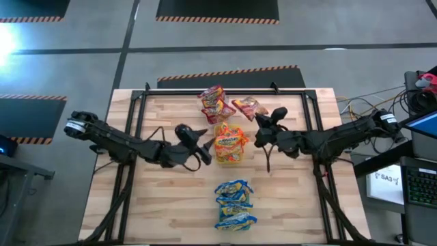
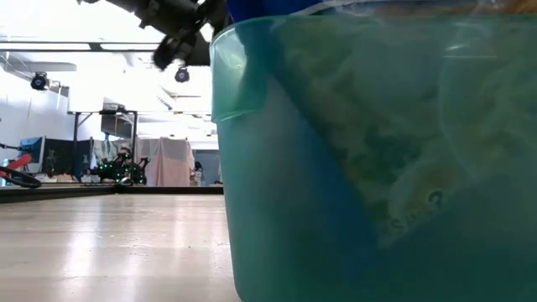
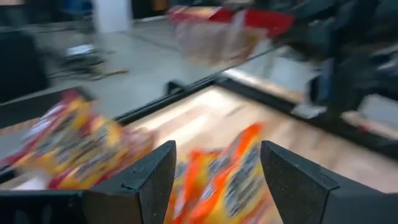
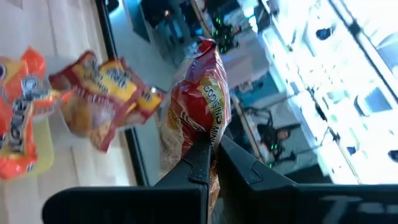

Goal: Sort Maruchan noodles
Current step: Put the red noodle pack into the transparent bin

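Three groups of ramen packets lie on the wooden bench [image 1: 164, 205] in the high view. Red packets [image 1: 216, 102] sit at the upper centre of the frame, near the bench's far edge. Orange packets [image 1: 230, 142] are piled just below them, at the frame's centre, in a yellow tray [image 1: 231, 158] whose edge shows under the pile. Blue packets [image 1: 235, 203] are stacked at the lower centre, well apart from the orange pile.

The right tool [image 1: 262, 117] comes in from the right of the frame and is clamped on one red packet [image 1: 247, 106], held just right of the red pile, above the bench. In the right wrist view its two dark fingers [image 4: 199, 163] are pressed together on the lower edge of that red packet [image 4: 198, 106], which stands up from them; the red pile [image 4: 104, 93] and the orange pile [image 4: 18, 118] show at the left of that frame.

The left tool [image 1: 203, 152] reaches from the left of the frame and sits just left of the orange pile, its fingers apart. The left wrist view shows both fingers [image 3: 144, 180] spread with an orange packet [image 3: 227, 180] between and beyond them, though I cannot tell whether they touch it.

In the low view a greenish clear tray [image 2: 369, 151] fills the right of the frame.
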Action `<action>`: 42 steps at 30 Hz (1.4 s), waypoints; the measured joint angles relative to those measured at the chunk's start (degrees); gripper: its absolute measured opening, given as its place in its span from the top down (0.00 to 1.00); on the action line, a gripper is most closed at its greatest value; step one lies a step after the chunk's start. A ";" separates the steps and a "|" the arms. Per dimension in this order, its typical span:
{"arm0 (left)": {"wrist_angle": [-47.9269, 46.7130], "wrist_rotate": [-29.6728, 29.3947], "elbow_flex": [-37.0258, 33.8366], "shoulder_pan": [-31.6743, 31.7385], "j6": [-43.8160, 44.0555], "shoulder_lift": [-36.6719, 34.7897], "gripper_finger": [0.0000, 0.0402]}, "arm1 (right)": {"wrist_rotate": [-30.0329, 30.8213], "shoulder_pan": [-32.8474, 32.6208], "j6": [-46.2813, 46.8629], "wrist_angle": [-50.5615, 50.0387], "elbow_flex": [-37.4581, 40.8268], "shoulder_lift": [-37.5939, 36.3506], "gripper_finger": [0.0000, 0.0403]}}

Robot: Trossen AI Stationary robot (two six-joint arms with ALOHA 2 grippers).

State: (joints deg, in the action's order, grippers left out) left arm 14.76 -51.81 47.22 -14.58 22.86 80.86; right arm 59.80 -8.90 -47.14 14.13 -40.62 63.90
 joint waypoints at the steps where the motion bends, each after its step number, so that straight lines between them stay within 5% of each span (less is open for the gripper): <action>1: 2.73 2.72 -0.02 0.97 -2.22 0.00 0.46 | -0.53 0.19 -1.15 1.19 0.00 0.00 0.98; 5: 11.25 12.63 -0.02 5.19 -5.11 0.00 0.46 | -1.60 1.77 -2.51 1.10 -0.02 0.04 0.98; 16: 32.61 14.24 -2.09 13.70 4.88 5.44 0.46 | -6.73 6.04 -17.60 4.37 -0.02 0.04 0.98; 25: 51.29 27.00 -2.16 18.09 17.76 12.34 0.46 | -10.49 9.20 -28.52 9.31 -0.02 0.04 0.98; 42: 53.12 29.87 -1.99 20.12 29.32 15.60 0.46 | -21.13 9.43 -45.26 14.25 -0.02 0.97 0.98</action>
State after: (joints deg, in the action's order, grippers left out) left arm 67.88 -21.94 45.23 5.54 52.18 96.46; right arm 38.67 0.54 -92.40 28.39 -40.64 64.86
